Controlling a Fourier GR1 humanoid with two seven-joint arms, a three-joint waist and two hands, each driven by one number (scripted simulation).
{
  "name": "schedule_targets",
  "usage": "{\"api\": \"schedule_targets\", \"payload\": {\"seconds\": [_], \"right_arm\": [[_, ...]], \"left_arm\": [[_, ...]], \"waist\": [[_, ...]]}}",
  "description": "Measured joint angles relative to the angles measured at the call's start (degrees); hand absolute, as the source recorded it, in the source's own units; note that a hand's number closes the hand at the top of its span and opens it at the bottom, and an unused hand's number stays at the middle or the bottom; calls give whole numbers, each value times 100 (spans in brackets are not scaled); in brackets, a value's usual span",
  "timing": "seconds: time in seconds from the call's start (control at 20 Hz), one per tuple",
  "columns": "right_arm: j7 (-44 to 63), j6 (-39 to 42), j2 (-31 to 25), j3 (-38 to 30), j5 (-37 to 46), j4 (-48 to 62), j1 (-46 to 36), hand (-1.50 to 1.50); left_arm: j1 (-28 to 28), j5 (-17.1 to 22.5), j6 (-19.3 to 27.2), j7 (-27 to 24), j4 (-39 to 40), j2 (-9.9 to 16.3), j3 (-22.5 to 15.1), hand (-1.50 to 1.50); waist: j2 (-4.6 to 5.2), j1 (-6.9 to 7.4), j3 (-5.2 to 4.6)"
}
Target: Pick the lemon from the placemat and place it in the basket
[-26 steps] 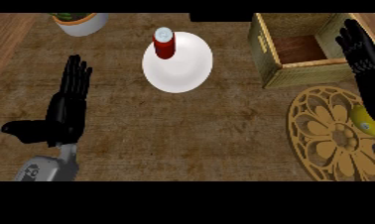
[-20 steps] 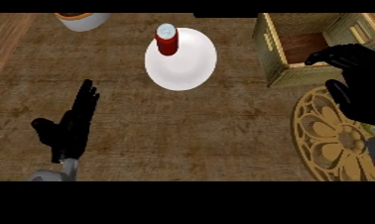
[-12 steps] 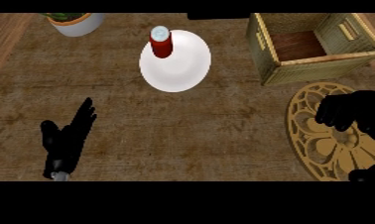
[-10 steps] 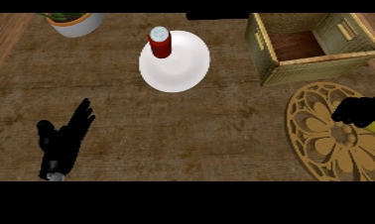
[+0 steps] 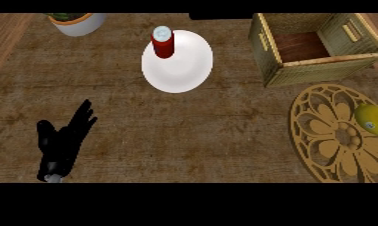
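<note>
In the head view, the lemon (image 5: 368,118) is seen on the round placemat (image 5: 328,135) at the right edge, partly cut off. The basket (image 5: 310,50) is set just above the placemat, its opening bare. The left hand (image 5: 63,142) is held at lower left over the bench (image 5: 184,135), fingers straight and apart, holding nothing. A red can (image 5: 162,42) is stood on a white plate (image 5: 181,67).

Left hand (image 5: 63,145) rests low at the left on the tabletop (image 5: 184,135), fingers up. Plate (image 5: 177,61) lies ahead of it and to its right; a can (image 5: 162,41) stands on the plate's far edge. Pot (image 5: 76,22) sits far ahead, near the top edge. Basket (image 5: 314,50) is far right and ahead. Placemat (image 5: 336,132) is level with the hand, far right, with the lemon (image 5: 368,118) on it at the edge of view.
</note>
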Motion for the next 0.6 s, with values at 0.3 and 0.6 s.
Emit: {"api": "schedule_targets", "payload": {"seconds": [0.3,0.6], "right_arm": [[-287,121,-1188,-478,675,637,-67,-150],[-597,58,-2056,-225,1341,736,207,-150]], "left_arm": [[-94,3,-69,128,-31,-11,-33,0],[-147,0,-95,235,-62,0,-39,0]], "waist": [[36,114,0],[66,191,5]]}}
